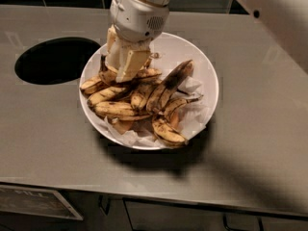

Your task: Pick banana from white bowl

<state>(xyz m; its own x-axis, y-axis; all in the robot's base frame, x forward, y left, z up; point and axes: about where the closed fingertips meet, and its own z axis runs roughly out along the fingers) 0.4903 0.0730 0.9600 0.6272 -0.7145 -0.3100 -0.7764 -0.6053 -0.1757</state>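
Reaching down into white bowl point(208, 83): hand point(121, 70)

Gripper point(122, 70) down in upper-left part of white bowl point(196, 57), tip among fruit at pile's left edge; white wrist housing point(139, 13) directly above. Banana point(169, 83), long, curved, mostly brown-black, lies diagonally on top of pile, just right of gripper. Smaller yellow spotted bananas point(115, 109) heaped beneath and around. Crumpled white paper point(193, 120) lines bowl under fruit. Bowl on grey counter point(255, 129); dark round hole point(54, 59) in counter just left of bowl. Arm link point(276, 18) crosses upper-right corner.
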